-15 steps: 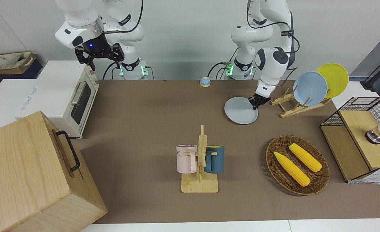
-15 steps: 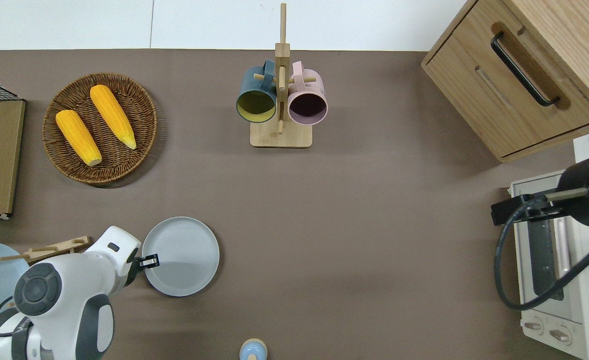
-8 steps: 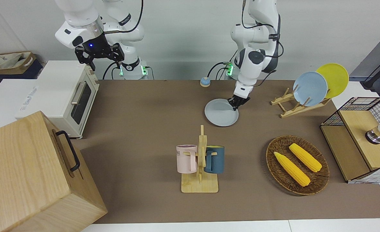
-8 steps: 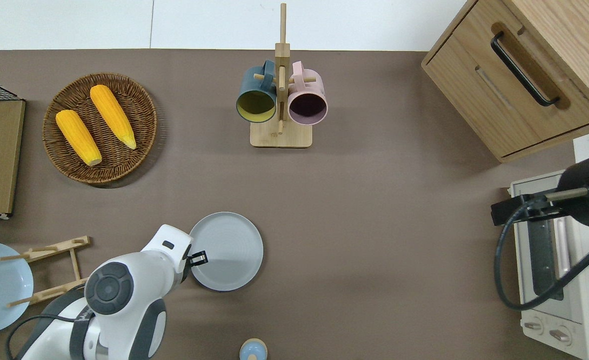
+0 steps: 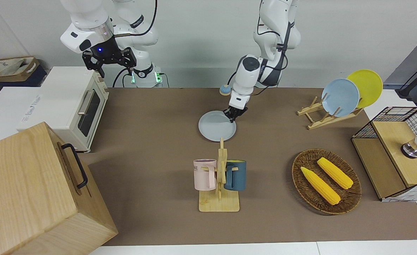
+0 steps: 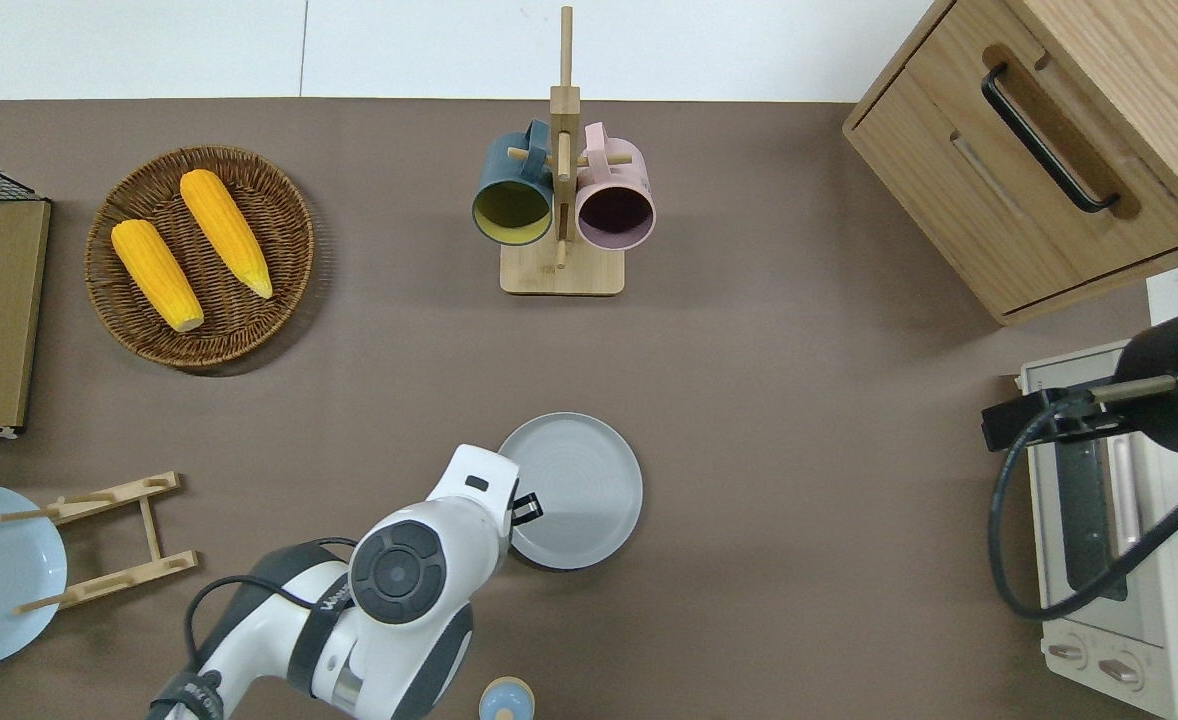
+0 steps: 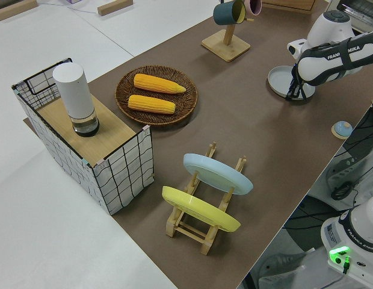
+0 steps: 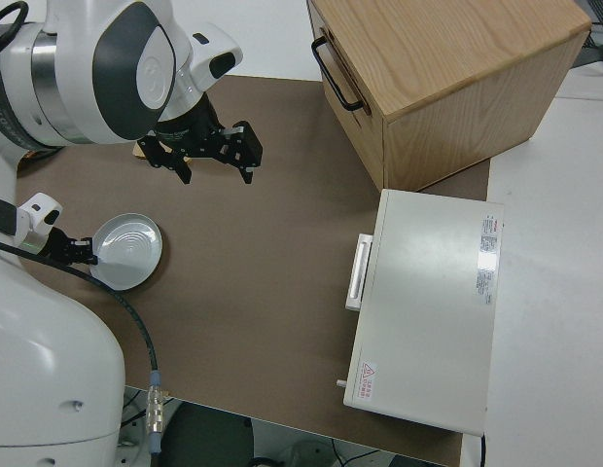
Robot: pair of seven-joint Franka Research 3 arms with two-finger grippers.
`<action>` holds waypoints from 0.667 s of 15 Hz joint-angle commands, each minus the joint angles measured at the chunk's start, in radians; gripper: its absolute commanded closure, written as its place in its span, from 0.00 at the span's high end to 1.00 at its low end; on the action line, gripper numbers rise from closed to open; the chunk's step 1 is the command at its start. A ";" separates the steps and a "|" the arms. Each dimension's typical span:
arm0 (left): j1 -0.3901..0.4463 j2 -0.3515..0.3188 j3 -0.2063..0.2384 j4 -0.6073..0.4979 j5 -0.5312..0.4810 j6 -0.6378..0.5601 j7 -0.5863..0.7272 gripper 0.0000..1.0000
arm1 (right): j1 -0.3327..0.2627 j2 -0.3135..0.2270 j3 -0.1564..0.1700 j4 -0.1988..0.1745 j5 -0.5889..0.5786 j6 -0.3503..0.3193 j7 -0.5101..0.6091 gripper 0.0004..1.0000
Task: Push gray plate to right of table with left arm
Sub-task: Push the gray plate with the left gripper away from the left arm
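Left jaws on flat gray plate [image 6: 579,485]

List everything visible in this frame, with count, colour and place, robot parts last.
gray plate: 1, pale gray, mid-table near the robots.
mug rack: 1, wood, holding a teal and a pink mug, farther from the robots.
basket: 1, brown wicker, holds 2 yellow corn cobs.
plate rack: 1, wood, holds a sky-blue and a yellow plate.
toaster oven: 1, white, right arm's end.
wooden cabinet: 1, beside the oven.
bell: 1, blue.
left gripper: on the plate's rim.
right arm: parked.
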 commanded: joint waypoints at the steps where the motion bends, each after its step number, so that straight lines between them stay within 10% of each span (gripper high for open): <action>1: -0.097 0.114 0.012 0.109 0.007 0.005 -0.146 0.00 | -0.019 -0.002 0.016 0.009 0.004 -0.016 0.012 0.98; 9: -0.145 0.179 0.010 0.201 0.140 -0.008 -0.343 0.00 | -0.019 -0.002 0.016 0.009 0.004 -0.016 0.012 0.98; 10: -0.143 0.176 0.010 0.204 0.140 -0.010 -0.337 0.15 | -0.019 -0.002 0.016 0.009 0.004 -0.016 0.012 0.98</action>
